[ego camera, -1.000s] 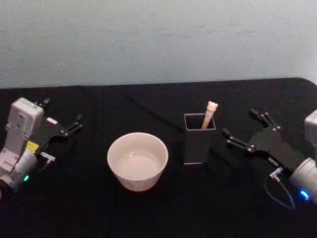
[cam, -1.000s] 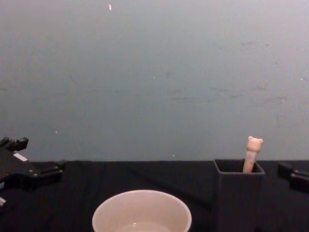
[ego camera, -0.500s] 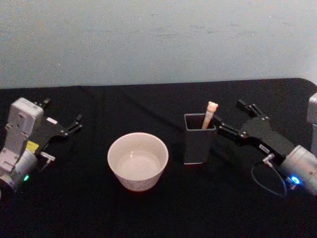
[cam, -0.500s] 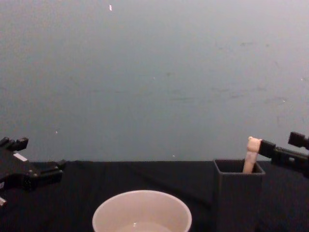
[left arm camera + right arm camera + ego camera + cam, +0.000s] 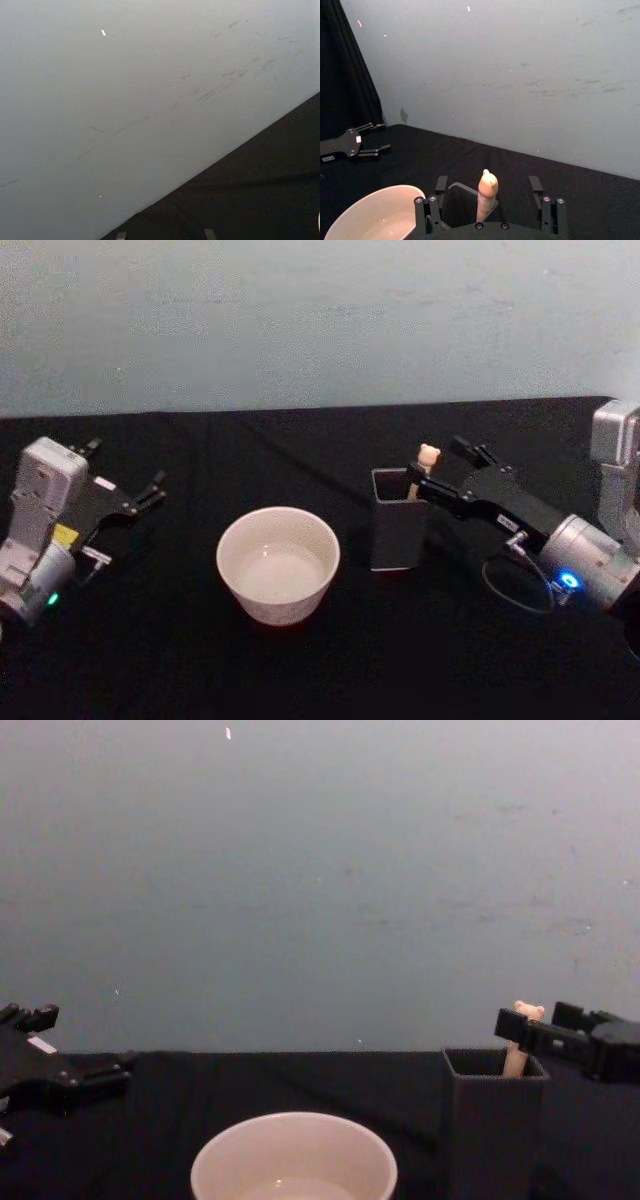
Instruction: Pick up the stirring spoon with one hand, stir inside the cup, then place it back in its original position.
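The slim cream-beige spoon (image 5: 428, 454), topped by a small bear head, stands nearly upright in the tall dark grey square-sided holder (image 5: 398, 535) on the black table (image 5: 300, 670). To the holder's left, near but apart, the wide round cream-white cup (image 5: 280, 602) sits upright.

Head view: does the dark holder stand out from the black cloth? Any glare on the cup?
Head view: holder reads faintly, grey on black cloth; cup evenly lit, no glare. Chest view: spoon stands out against the pale wall.
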You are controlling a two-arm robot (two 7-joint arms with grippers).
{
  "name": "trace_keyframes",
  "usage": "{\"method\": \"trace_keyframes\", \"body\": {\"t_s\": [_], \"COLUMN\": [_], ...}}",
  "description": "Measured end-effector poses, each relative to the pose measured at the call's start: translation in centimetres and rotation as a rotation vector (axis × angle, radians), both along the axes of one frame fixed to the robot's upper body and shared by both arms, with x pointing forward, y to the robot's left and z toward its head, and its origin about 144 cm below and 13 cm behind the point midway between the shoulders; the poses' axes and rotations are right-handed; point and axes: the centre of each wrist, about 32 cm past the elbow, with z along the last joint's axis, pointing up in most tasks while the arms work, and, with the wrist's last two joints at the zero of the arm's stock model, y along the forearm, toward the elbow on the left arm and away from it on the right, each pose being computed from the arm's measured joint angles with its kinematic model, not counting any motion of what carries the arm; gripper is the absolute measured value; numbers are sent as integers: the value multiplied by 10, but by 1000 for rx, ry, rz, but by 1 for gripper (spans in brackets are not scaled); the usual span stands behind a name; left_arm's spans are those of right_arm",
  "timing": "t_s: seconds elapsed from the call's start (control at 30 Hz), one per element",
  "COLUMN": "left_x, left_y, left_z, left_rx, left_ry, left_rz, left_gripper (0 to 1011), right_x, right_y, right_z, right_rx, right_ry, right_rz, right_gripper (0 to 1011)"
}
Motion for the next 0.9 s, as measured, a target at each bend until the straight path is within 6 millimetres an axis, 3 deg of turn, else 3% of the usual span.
{"method": "trace_keyframes", "body": {"t_s": [0.37,0.9], "left_x": [0,0], "left_y": [0,0], "left_z": [0,0], "left_rx": [0,0], "left_ry": [0,0], "left_rz": [0,0], "left_gripper": [1001,1001], "right_x": [14,15], "right_y": [7,7], "right_z": [-1,-1], "right_rx": [15,18], "right_ry": [22,33], "right_rz": [13,8], "right_gripper": [1002,1002]}}
